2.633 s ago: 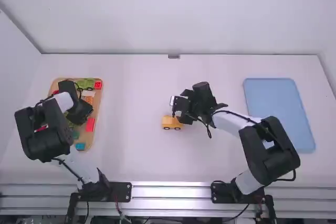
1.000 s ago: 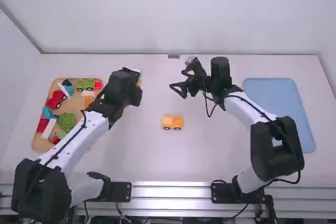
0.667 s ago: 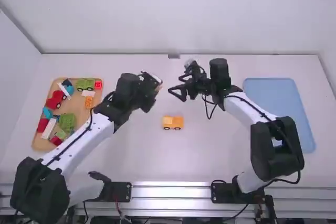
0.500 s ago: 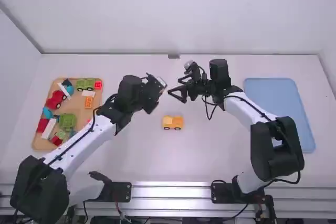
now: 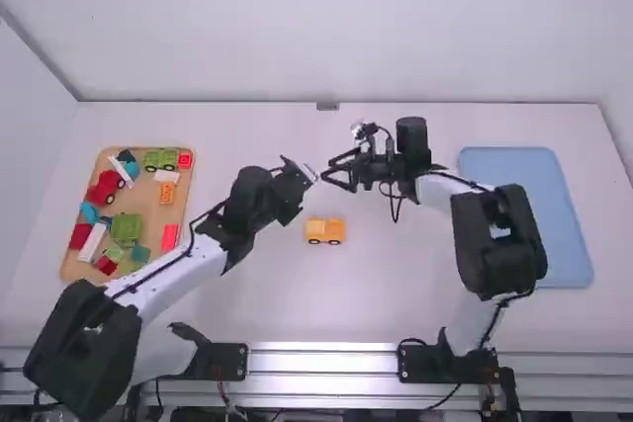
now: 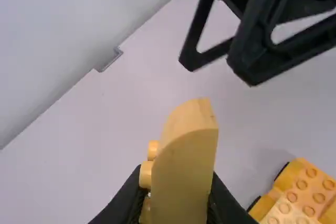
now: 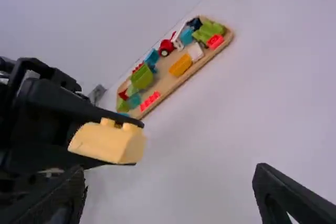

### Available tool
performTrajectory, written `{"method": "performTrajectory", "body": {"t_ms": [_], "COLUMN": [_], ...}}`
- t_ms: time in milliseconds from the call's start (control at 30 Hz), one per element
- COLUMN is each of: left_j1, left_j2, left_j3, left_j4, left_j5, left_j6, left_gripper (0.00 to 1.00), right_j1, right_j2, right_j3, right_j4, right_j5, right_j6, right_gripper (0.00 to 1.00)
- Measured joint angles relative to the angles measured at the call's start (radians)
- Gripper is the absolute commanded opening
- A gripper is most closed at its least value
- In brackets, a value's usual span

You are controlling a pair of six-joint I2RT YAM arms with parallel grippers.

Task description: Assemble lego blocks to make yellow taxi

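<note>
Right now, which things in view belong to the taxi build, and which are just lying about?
Taxi build:
- curved yellow block, in the left gripper
- wheeled orange-yellow base, on the table

Lying about:
- flat blue tray
- red wheeled piece and green wheeled piece, on the tan board

L arm [image 5: 170, 276] & R arm [image 5: 440, 189]: smooth wht links, matte blk joints, chunky blk elbow housings [image 5: 499, 239]. Thin blk cables run along both. L tool [image 5: 305, 179] & R tool [image 5: 327, 169]: blk, 2-finger; R's fingers w/ approx. triangular cutouts. Base plates [image 5: 423, 364] blk, prob. w/ small screws, hard to tell.
</note>
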Motion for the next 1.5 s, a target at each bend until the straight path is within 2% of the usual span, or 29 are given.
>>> {"method": "performTrajectory", "body": {"t_ms": [400,933,1167,1300,1500], "left_j1": [0.000,-0.002,-0.002,-0.002,-0.002], "left_j2": [0.159,0.165,0.165,0.165,0.165], "left_j3": [-0.002,0.008,0.008,0.008,0.008], "left_j4": [0.053,0.111,0.114,0.120,0.121], "left_j5": [-0.021,0.055,0.059,0.059,0.059], "left_j6": [-0.027,-0.042,-0.042,-0.043,-0.043], "left_gripper": [0.02,0.02,0.02,0.02,0.02], "right_j1": [0.038,0.048,0.081,0.084,0.084], "right_j2": [0.010,0.010,0.010,0.010,0.010], "right_j3": [0.000,0.000,0.000,0.000,0.000], "right_j4": [-0.031,-0.052,-0.055,-0.055,-0.055], "right_j5": [-0.020,0.058,0.079,0.079,0.080], "right_j6": [0.053,0.054,0.055,0.054,0.061], "right_gripper": [0.82,0.81,0.67,0.56,0.45]}}
